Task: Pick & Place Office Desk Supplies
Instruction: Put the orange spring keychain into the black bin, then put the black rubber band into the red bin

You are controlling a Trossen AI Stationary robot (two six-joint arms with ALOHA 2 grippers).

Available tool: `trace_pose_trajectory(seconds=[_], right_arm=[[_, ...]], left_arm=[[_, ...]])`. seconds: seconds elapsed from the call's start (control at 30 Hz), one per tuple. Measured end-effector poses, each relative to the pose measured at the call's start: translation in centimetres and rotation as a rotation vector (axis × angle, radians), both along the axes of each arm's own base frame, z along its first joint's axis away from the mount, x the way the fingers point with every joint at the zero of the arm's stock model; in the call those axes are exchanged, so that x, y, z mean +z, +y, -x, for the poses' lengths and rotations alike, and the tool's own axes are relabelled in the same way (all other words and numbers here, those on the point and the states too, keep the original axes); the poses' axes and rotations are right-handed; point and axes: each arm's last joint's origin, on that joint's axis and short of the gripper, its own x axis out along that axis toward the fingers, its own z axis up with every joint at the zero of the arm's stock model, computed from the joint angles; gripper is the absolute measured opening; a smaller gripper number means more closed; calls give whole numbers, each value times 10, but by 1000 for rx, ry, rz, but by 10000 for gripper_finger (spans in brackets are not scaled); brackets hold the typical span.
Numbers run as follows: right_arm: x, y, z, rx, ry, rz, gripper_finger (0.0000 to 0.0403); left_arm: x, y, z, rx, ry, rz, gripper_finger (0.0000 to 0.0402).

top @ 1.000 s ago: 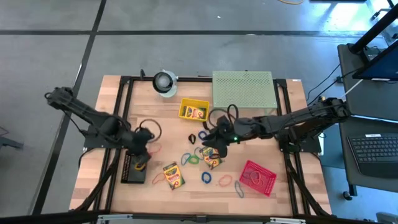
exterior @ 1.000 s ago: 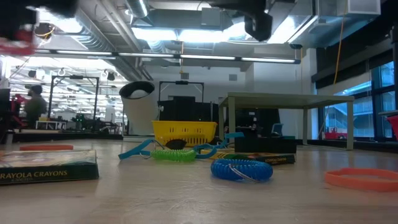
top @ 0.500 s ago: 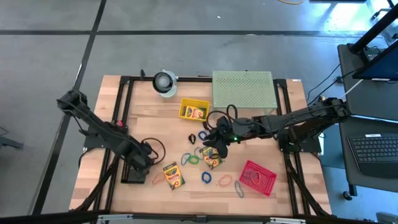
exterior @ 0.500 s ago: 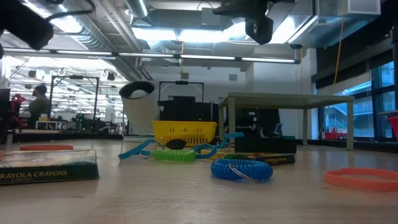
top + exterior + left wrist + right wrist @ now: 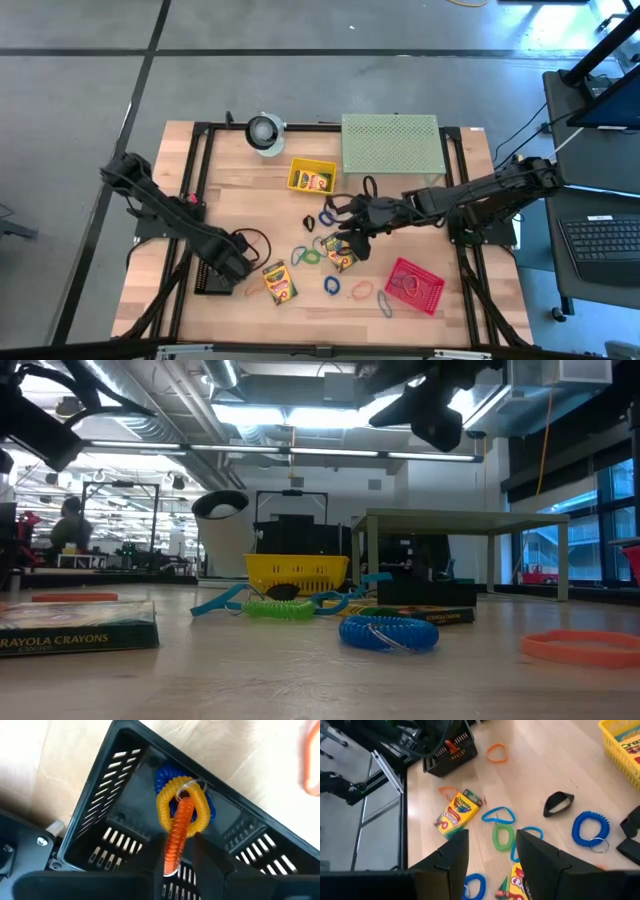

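Orange coil band (image 5: 177, 832) dangles between the left gripper's (image 5: 182, 865) parting fingers over the black basket (image 5: 105, 810) at the table's near left, so release should finish squarely above it, while the right gripper (image 5: 490, 855) hovers open mid-table.

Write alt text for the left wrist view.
An orange coiled band hangs over a yellow coiled band and a blue one inside a black slotted basket on the wooden table. The left gripper sits just above it.
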Motion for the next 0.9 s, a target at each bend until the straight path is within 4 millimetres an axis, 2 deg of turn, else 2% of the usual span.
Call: trace_pose_trajectory(seconds=[0.17,0.47,0.57,0.73,0.9], right_arm=[[-11,0,1,-2,73,65,166],[-65,7,-15,80,297,78,166],[-78,9,-17,101,349,84,166],[-88,7,-11,162,449,156,162],[-89,8,-7,283,473,259,151]], left_arm=[[9,6,2,20,-24,18,122],[35,17,12,62,-134,89,134],[44,21,16,94,-187,98,132],[56,29,21,145,-319,72,132],[65,34,21,174,-470,12,130]])
